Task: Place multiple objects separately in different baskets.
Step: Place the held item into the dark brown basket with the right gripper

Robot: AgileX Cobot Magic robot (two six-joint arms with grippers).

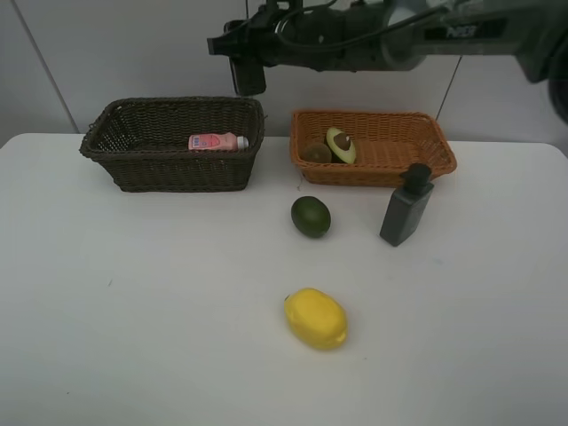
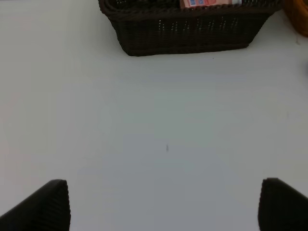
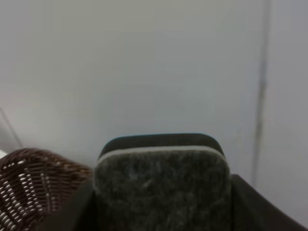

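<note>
My right gripper (image 1: 248,86) reaches across from the right and hangs above the back rim of the dark basket (image 1: 115,146), shut on the dark rectangular slab (image 1: 249,74). The right wrist view shows the slab (image 3: 161,185) upright between the fingers (image 3: 72,211), with the dark basket's weave (image 3: 29,187) beside it. A pink bottle (image 1: 217,141) lies in the dark basket. The avocado half (image 1: 341,145) and kiwi (image 1: 317,153) sit in the tan basket (image 1: 435,155). My left gripper (image 2: 163,207) is open over bare table, facing the dark basket (image 2: 183,33).
On the white table (image 1: 133,293), a green lime-like fruit (image 1: 311,216) lies in front of the tan basket. The dark grey pump bottle (image 1: 406,206) stands to its right. The yellow lemon (image 1: 315,319) lies nearer the front.
</note>
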